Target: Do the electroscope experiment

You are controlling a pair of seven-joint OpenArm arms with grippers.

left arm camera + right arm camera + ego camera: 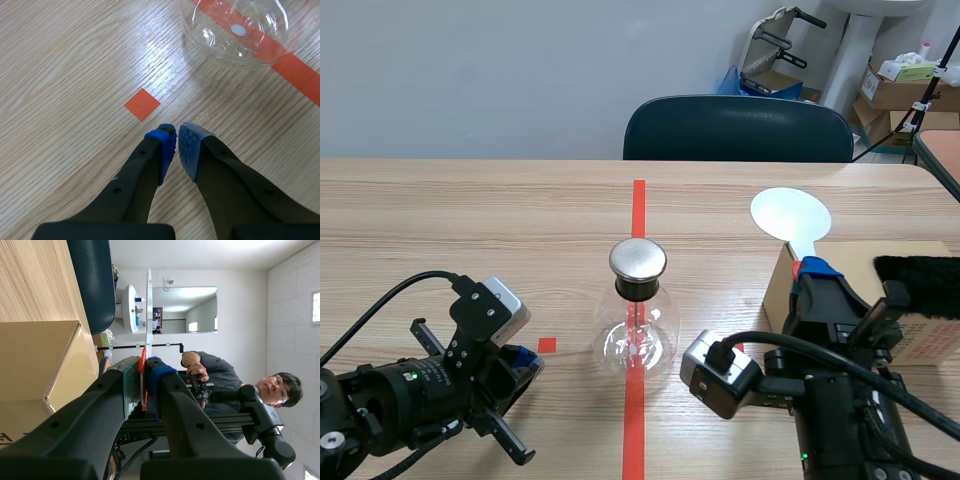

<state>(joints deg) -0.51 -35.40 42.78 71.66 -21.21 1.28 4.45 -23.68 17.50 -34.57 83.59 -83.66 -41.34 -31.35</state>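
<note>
The electroscope (637, 320), a round clear glass flask with a shiny metal cap, stands on the red tape line at the table's middle. In the left wrist view its glass bulb (235, 30) lies ahead of my left gripper (176, 137), which is shut on nothing low over the wood. That left gripper (525, 360) rests to the flask's left. My right gripper (813, 272) is shut on the red handle (142, 365) of a white disc paddle (790, 214), held level to the flask's right. The right wrist view shows the disc (148, 305) edge-on.
A cardboard box (920, 262) with a black fur pad (920, 284) on top stands at the right, just behind the right gripper. A dark chair (738, 130) stands beyond the far edge. A person (220, 377) appears behind the paddle in the right wrist view.
</note>
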